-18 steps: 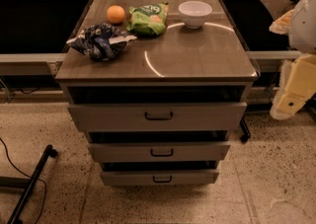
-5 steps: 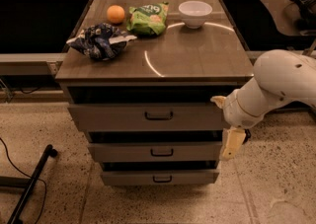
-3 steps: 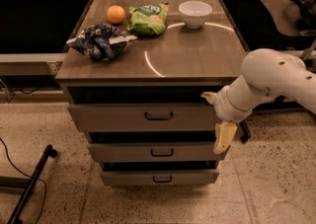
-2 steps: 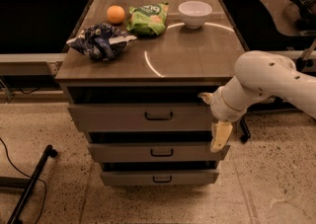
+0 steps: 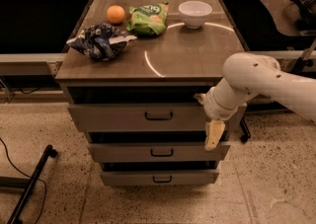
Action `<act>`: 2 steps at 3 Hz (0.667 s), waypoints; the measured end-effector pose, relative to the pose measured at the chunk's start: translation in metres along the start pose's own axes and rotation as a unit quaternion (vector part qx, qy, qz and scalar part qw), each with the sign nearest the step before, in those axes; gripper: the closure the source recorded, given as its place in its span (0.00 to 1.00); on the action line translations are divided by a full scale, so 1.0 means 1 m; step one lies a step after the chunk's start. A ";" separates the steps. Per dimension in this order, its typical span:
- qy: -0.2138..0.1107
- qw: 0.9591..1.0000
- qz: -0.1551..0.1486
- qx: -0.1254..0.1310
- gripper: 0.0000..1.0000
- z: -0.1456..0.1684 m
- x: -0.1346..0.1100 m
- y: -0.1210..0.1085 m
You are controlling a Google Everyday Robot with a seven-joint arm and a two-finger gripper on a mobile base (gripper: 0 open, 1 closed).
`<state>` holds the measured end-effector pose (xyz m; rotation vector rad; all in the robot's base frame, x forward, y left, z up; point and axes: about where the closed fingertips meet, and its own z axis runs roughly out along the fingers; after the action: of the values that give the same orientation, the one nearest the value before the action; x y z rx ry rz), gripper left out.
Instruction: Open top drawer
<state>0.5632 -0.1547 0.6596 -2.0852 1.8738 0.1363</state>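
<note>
The top drawer (image 5: pixel 118 117) is the widest of three grey-beige fronts under the brown cabinet top. Its small dark pull handle (image 5: pixel 158 116) sits at its centre. A dark gap shows above the front. My gripper (image 5: pixel 214 135) hangs pointing down at the end of the white arm (image 5: pixel 252 82). It is in front of the right end of the top drawer, to the right of the handle and a little below it. It holds nothing that I can see.
Middle drawer (image 5: pixel 158 152) and bottom drawer (image 5: pixel 159 178) lie below. On the cabinet top (image 5: pixel 182 53) are an orange (image 5: pixel 115 14), a green snack bag (image 5: pixel 148 18), a white bowl (image 5: pixel 195 13) and a blue bag (image 5: pixel 100 42). A black stand leg (image 5: pixel 30 184) lies on the floor at left.
The arm has swung in from the right edge and moved left across the cabinet front. The gripper now hangs at the top drawer's right end. The drawers have not moved.
</note>
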 end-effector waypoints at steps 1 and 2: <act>0.004 1.000 -0.001 -0.014 0.09 0.010 0.000 0.004; 0.010 1.000 0.002 -0.025 0.25 0.006 0.004 0.019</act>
<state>0.5463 -0.1582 0.6494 -2.1228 1.9049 0.1665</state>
